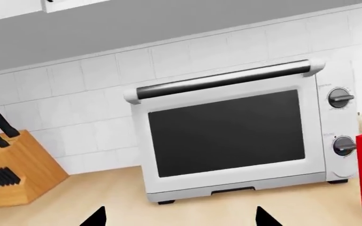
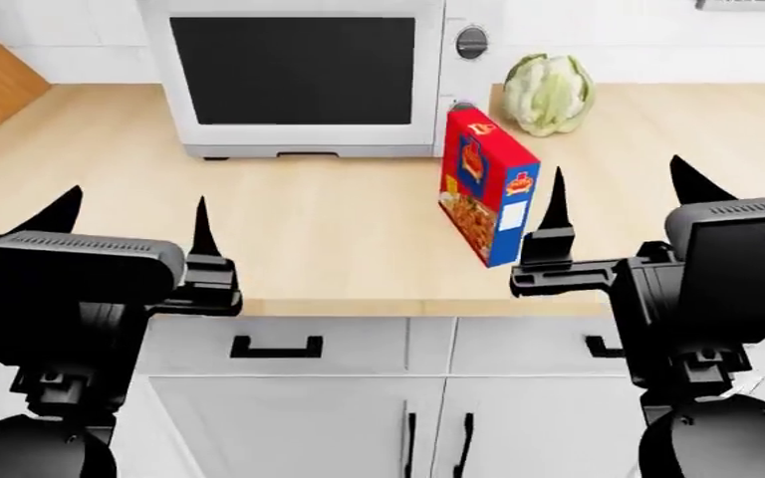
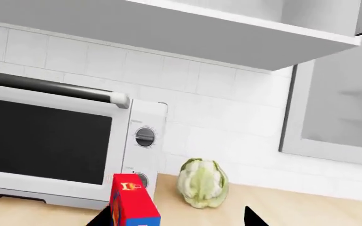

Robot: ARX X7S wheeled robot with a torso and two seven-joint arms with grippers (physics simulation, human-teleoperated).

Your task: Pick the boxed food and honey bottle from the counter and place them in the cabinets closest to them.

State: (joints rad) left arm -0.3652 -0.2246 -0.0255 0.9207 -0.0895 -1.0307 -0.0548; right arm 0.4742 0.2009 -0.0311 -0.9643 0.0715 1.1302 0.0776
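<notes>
On the bench [image 2: 330,239], just in front of the toaster oven's [image 2: 310,75] right-hand corner, stands the boxed food [image 2: 486,184], upright, red at the top and blue below, with a white label on its narrow side. Beside the toaster oven, on the side with the knobs, lies a pale green cabbage [image 2: 549,93], apart from the box and closer to the tiled wall. On the toaster oven's other side, near the wall, sits a wooden knife block [image 1: 14,172] with black handles sticking out.

Both arms hang over the bench's front edge, above the lower cabinet doors [image 2: 396,398]. The left claw [image 2: 130,224] is released, its two black fingers spread wide and empty, well apart from the box. The right claw [image 2: 618,199] is likewise released and empty, with its inner finger close to the box's blue lower corner; whether it touches cannot be told. Above the toaster oven, the right wrist view shows an upper cabinet [image 3: 244,37]. The honey bottle is not seen in any view.
</notes>
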